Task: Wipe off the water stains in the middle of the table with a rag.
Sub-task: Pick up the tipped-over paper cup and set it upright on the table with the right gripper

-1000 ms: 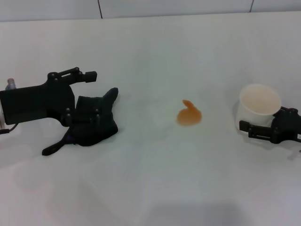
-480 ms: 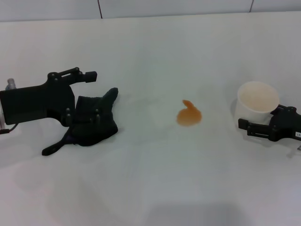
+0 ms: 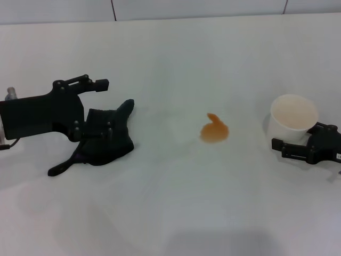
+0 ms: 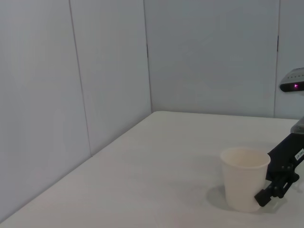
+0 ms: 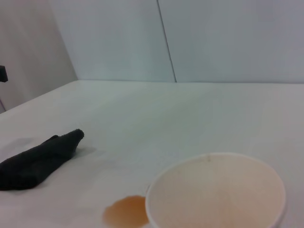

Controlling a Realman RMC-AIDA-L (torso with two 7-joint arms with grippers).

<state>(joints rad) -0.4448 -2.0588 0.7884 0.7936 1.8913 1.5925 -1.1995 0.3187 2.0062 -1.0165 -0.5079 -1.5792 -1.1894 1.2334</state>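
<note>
On the left side of the white table (image 3: 170, 202), the left gripper (image 3: 88, 128) was held well above the rag (image 3: 106, 140), its black fingers spread apart, and the dark bundle sat beneath them without being pinched. The rag was a crumpled, very dark heap with one pointed corner (image 5: 71, 137) turned toward the middle of the table. The water stains (image 3: 214, 130), an orange translucent blot with an uneven rounded outline, lay in the middle of the table, well apart from the rag and nearer to the white cup (image 3: 293, 118). The cup stood upright on the right side, its inside faintly tinted orange in the right wrist view. The right gripper (image 3: 290, 148) rested on the table just beside the cup on its near side, against or almost against the wall; its fingers were parted. In the left wrist view the cup (image 4: 244, 178) and that same right gripper (image 4: 274, 187) showed far across the table.
</note>
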